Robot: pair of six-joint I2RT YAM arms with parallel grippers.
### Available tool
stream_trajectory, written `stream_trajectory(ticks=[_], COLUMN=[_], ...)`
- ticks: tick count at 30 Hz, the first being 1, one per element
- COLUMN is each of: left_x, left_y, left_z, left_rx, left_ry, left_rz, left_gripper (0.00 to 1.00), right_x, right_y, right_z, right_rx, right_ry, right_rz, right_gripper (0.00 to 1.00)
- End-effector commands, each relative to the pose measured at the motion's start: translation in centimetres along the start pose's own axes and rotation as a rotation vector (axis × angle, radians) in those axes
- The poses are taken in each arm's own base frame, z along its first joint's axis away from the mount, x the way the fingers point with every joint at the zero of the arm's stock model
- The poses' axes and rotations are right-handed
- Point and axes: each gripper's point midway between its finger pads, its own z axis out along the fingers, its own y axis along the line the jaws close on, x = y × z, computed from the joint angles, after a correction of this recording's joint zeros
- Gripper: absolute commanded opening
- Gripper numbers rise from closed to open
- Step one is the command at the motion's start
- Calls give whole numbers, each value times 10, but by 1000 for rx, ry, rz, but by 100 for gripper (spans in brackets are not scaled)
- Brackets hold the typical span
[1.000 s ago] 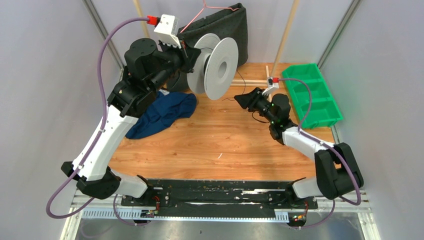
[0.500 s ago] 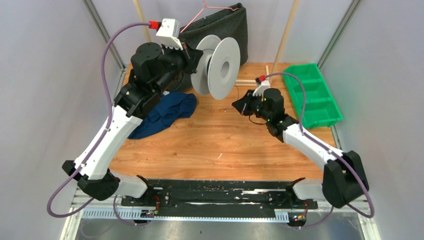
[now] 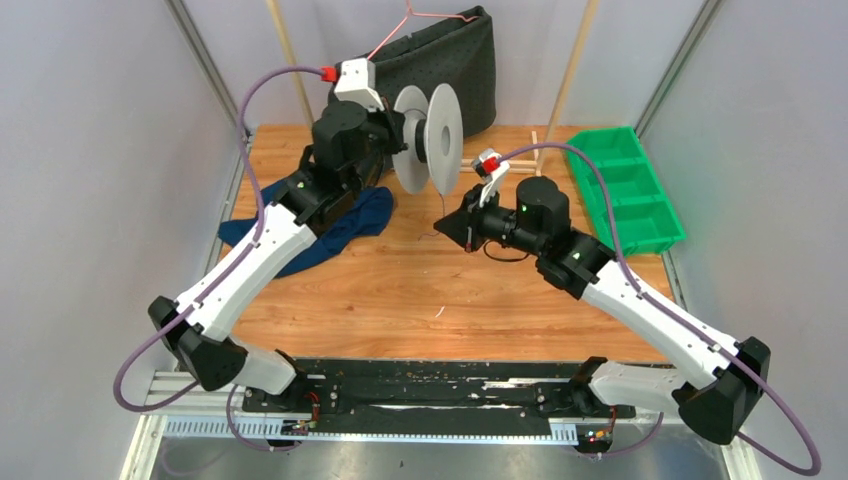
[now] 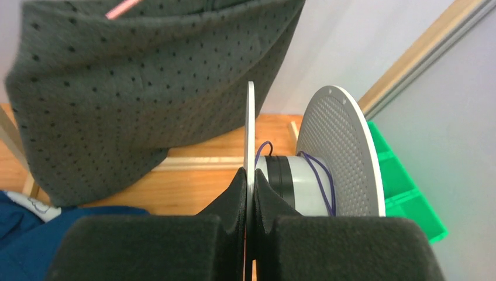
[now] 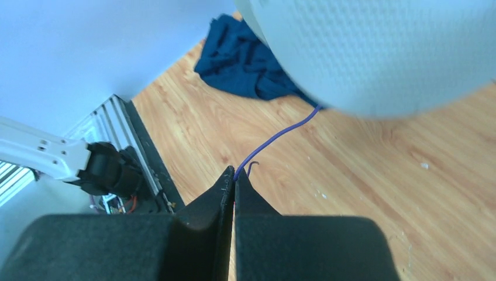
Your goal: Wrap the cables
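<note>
A grey-white plastic spool is held up off the table by my left gripper, which is shut on its near flange. The thin dark cable loops round the spool's hub in the left wrist view. My right gripper is shut on the cable, which runs in a slack curve from the fingertips up behind the spool's flange. In the top view the cable hangs as a fine line from the spool down to the right gripper.
A blue cloth lies on the wooden table left of centre. A green compartment bin stands at the right edge. A dark dotted fabric with a pink hanger hangs at the back.
Both arms moved: the left lowered the spool and turned it edge-on. The right gripper moved left and toward the spool, with the cable now running between them.
</note>
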Motion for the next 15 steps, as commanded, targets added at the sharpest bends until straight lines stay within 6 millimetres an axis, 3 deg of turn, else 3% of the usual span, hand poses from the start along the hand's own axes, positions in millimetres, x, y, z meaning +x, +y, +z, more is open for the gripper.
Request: stream_trajectory(ticks=[1,5,9,15], left_x=[-3,24,37,51], left_y=[-15,-22,-28,-36], left_z=[4,9,7,-11], left_rx=[29,86,146,287], left_ry=[-44,27,80,113], left_rz=[-3,55,136,269], left_gripper=[0,0,0,0], right_x=[-27,-53,-81,-123], right_y=[31,45,50,36], right_z=[-8,-6,-6,-18], right_rx=[-120,-177,-242,-252], right_ry=[-5,-39,-68,-139], right_rz=[-50,-37,-35,-26], right_gripper=[1,1,1,1])
